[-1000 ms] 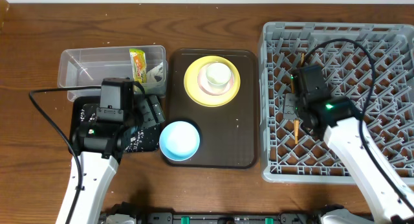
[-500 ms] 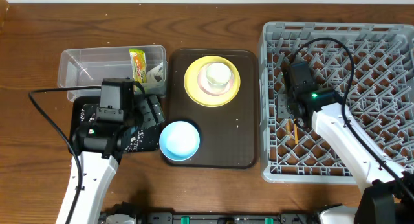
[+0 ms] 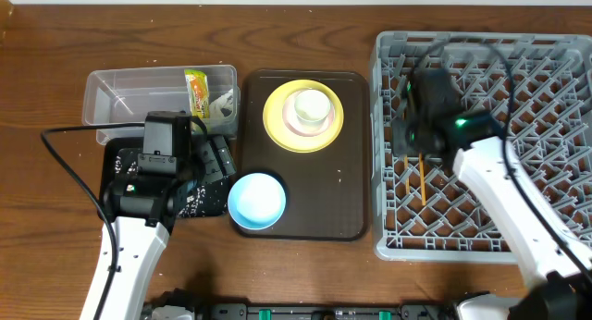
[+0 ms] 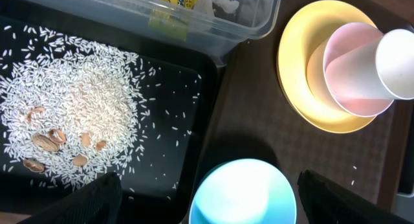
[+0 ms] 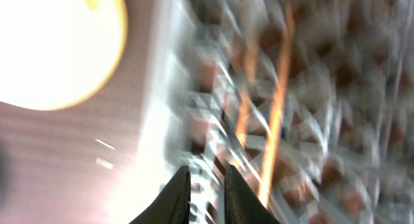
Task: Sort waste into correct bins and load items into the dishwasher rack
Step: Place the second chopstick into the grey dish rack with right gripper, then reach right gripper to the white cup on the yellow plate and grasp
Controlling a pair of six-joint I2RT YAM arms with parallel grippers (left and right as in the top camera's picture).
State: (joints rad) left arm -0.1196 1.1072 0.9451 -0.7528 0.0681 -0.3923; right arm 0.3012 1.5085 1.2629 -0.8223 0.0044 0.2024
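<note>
Chopsticks [image 3: 422, 183] lie flat in the dishwasher rack [image 3: 536, 98], left side. Right gripper [image 5: 206, 179] above them, fingers nearly closed, empty. Left gripper [image 4: 223, 201] fingers spread wide over black tray [image 4: 200, 101]. Lift right clear of pegs; take white cup [image 3: 312, 105] first.
</note>
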